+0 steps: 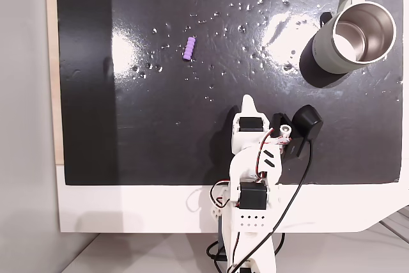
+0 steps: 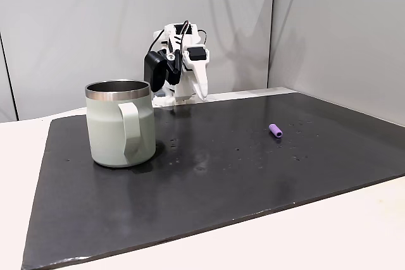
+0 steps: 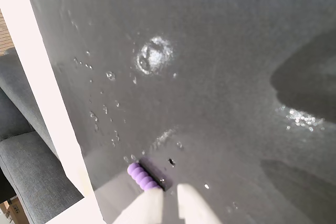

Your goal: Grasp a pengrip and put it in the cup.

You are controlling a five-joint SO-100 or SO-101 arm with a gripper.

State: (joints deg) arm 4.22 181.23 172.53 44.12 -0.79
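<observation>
End effector retracted at the near edge of the mat, empty; pengrip and cup both on the dark mat.

In a fixed view from above, the pengrip (image 1: pixel 188 49) lies on its side on the black mat (image 1: pixel 192 126) covering the worktop (image 1: pixel 128 209), upper left of centre, well apart from the cup (image 1: pixel 348 30), which stands upright at the upper right with its handle toward the top edge. The end effector (image 1: pixel 248 102) sits folded near the mat's lower middle, tip aimed up the picture, clear of both items. In the wrist view its two white fingertips (image 3: pixel 152 203) show at the bottom edge, nearly together with a narrow gap, pinching nothing; the pengrip (image 3: pixel 142 176) appears just beyond them. Scattered shiny specks dot the mat.
</observation>
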